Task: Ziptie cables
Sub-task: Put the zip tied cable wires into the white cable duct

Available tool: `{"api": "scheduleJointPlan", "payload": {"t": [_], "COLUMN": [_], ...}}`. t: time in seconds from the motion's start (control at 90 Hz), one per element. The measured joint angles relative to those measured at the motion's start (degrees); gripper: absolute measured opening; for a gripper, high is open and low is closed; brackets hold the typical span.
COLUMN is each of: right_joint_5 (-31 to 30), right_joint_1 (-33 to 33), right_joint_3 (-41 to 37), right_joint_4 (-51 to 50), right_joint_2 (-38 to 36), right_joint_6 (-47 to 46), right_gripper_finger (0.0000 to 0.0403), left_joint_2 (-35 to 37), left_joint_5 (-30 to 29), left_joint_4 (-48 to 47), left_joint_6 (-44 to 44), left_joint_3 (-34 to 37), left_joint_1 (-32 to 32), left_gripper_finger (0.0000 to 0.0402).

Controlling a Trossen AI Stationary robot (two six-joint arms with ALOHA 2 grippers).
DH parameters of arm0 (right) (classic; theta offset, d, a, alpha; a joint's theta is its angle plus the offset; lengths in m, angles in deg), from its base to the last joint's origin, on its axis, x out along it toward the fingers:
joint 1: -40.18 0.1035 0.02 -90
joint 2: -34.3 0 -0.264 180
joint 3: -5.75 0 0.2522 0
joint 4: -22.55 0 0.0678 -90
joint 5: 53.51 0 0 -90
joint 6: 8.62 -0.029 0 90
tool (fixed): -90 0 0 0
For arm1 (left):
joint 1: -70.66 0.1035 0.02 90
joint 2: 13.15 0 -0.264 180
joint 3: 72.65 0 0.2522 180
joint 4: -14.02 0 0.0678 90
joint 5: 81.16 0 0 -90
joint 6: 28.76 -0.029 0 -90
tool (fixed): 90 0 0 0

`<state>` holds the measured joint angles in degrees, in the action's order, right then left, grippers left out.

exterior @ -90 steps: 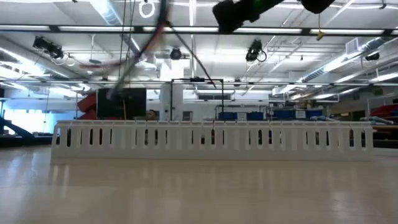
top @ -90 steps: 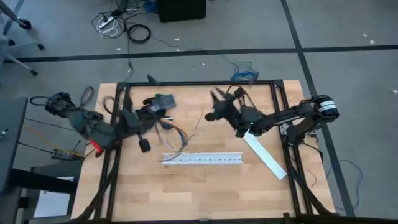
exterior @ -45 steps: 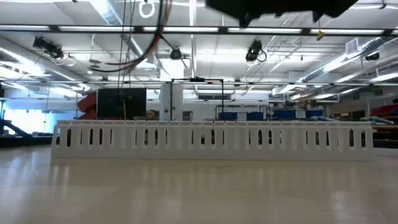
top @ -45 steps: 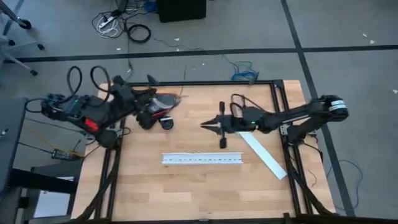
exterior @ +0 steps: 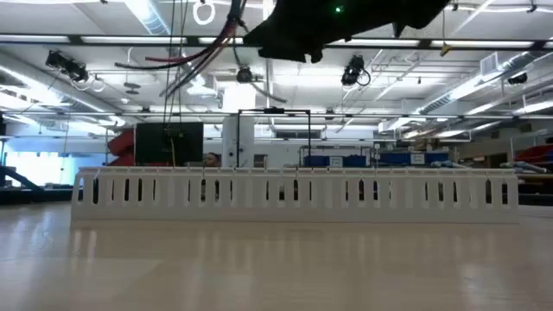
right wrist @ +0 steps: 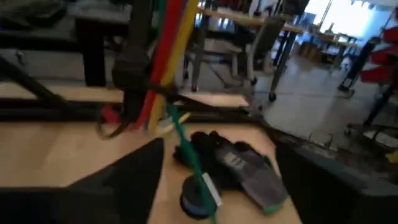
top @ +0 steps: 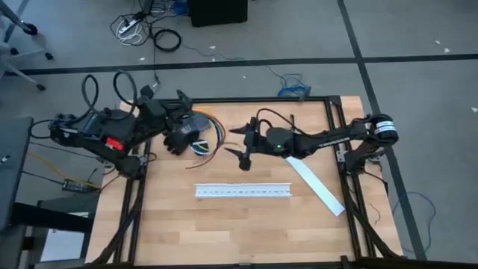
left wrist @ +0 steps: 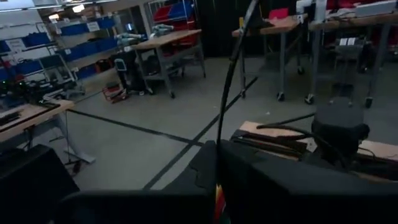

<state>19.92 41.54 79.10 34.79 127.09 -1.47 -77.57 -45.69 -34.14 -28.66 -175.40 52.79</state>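
Both arms are dark, nearly black, built of jointed segments. The left arm (top: 97,134) carries a red patch on its side and thick black cords that arch in loops above it. The right arm (top: 328,138) is slimmer, with a round light-ringed joint housing near its base and a thin black cable looping over its forward part. A small green light glows on its wrist. The right gripper (top: 243,146) ends in two dark pointed fingers; the left gripper (top: 179,138) is a blocky black mass.
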Motion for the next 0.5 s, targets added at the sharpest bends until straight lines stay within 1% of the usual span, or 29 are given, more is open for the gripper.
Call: {"api": "scheduleJointPlan", "payload": {"t": [0.122,0.244,0.367,0.5], "right_joint_5": [2.87,4.09,4.2,3.71], "right_joint_1": [0.0,0.0,0.01,0.33], "right_joint_3": [0.61,0.59,0.52,0.52], "right_joint_4": [-0.16,0.04,-0.94,-0.7], "right_joint_2": [-0.02,-0.02,-0.02,-0.02], "right_joint_6": [-1.14,-1.77,-2.95,-2.97], "right_gripper_finger": [0.037,0.039,0.0394,0.0388], "left_joint_2": [-0.16,-0.35,-0.58,-0.71], "left_joint_5": [0.03,-0.02,0.61,1.76], "left_joint_4": [-0.43,-0.1,-0.49,0.4], "left_joint_6": [0.09,0.1,0.09,0.13], "left_joint_3": [0.02,0.02,0.02,0.02], "left_joint_1": [0.7,1.58,2.31,2.9], "left_gripper_finger": [0.0,0.0,0.0,0.0]}}
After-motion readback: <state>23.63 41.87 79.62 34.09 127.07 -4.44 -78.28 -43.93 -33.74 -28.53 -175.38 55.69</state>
